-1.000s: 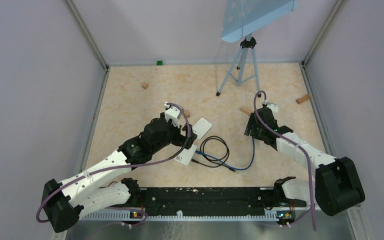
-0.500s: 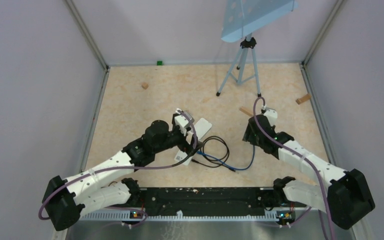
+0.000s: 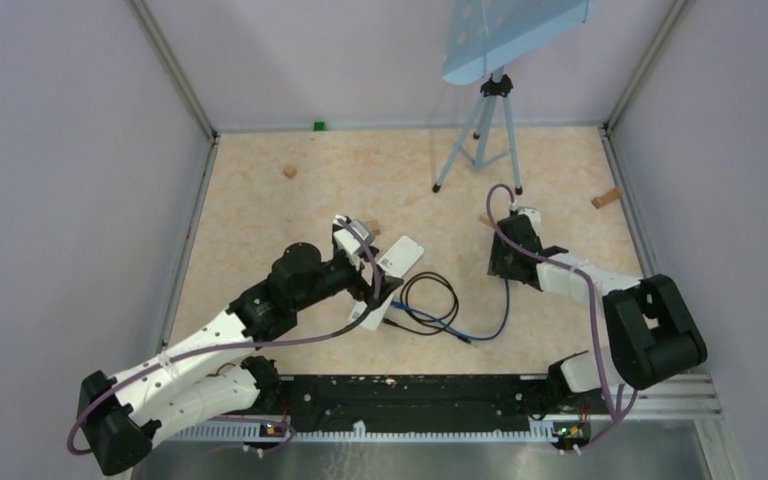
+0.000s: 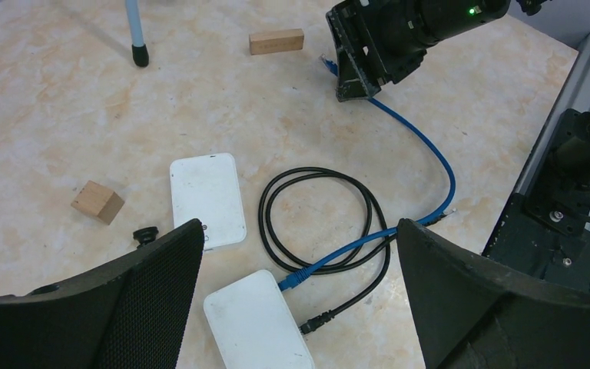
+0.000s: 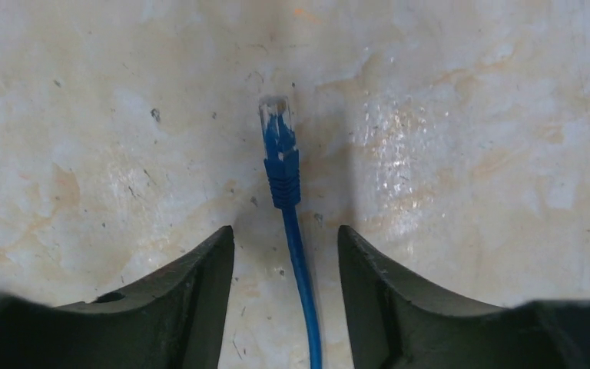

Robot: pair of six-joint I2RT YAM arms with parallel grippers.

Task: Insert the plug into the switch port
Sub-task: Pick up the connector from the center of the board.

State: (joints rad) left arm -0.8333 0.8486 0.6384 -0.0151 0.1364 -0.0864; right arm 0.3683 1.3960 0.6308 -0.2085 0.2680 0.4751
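I have the right end effector [image 5: 286, 237] low over the desk [image 5: 469, 115], right of centre at middle depth; its 2 fingers [image 5: 200, 284] stand apart, straddling the blue cable [image 5: 301, 277] just behind the plug [image 5: 278, 142]; a sliver of desk shows on each side of the cable, so it is open and grips nothing; the plug lies flat on the desk, its clear tip pointing away from the fingers. From the left wrist camera I see the cable curve toward the near side and then left, crossing a black cable [image 4: 319, 211] coiled in a loop; its other blue connector [image 4: 292, 278] ends just beside a corner of the nearer white box [image 4: 255, 327]; a 2nd white box [image 4: 207, 198] lies just beyond, the 2 close but apart. The left end effector [image 4: 298, 229] hangs above these boxes with its jaws spread wide, holding nothing; a wooden block [image 4: 97, 201] sits near the farther box.
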